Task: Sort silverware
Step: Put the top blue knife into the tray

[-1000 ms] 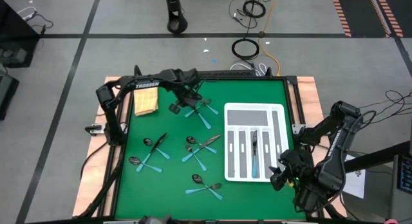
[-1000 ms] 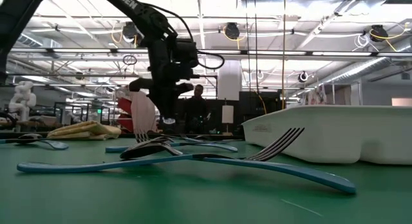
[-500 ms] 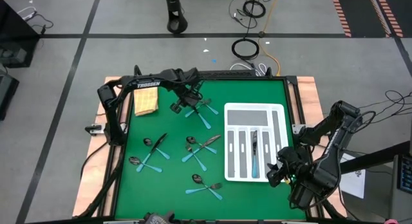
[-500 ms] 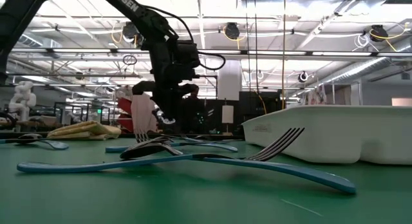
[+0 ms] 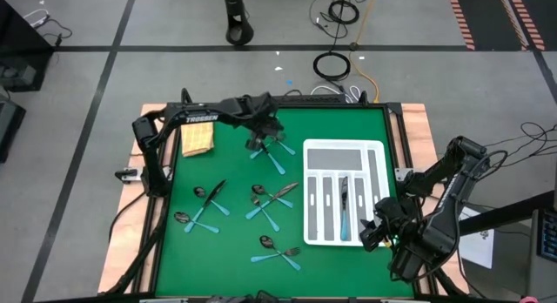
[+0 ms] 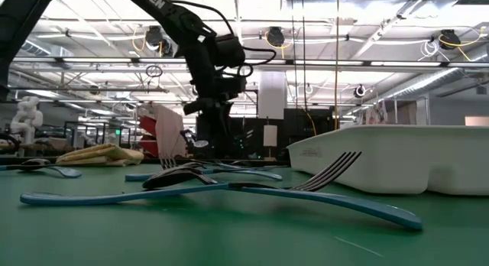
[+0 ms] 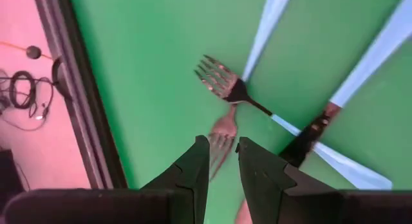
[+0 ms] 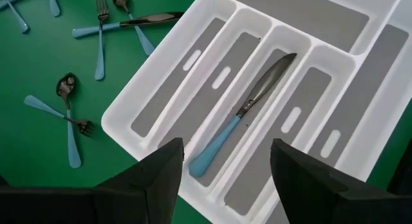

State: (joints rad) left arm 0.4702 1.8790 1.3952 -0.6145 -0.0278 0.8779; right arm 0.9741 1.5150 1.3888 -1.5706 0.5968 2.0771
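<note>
Several forks, spoons and knives with teal handles lie on the green mat in crossed heaps: one far of centre (image 5: pixel 271 151), one at the left (image 5: pixel 202 207), one in the middle (image 5: pixel 271 198), one near the front (image 5: pixel 278 251). One knife (image 8: pixel 241 118) lies in a slot of the white divided tray (image 5: pixel 383 148). My left gripper (image 5: pixel 259 138) hangs above the far heap with only a narrow gap between its fingers; in the left wrist view (image 7: pixel 223 147) it stands over a fork's head (image 7: pixel 222 129), touching nothing. My right gripper (image 8: pixel 226 147) is open and empty above the tray's near right corner.
A folded yellow cloth (image 5: pixel 197 139) lies at the mat's far left corner. The tray's other slots (image 8: pixel 193 89) hold nothing. A dark raised rim (image 7: pixel 77 95) borders the mat beside the far heap. Bare green mat (image 5: pixel 348 129) lies between the heaps and the tray.
My left gripper has moved toward the table's right and far edges and risen a little, from the left end of the far heap to a place over its forks. The silverware has stayed where it was.
</note>
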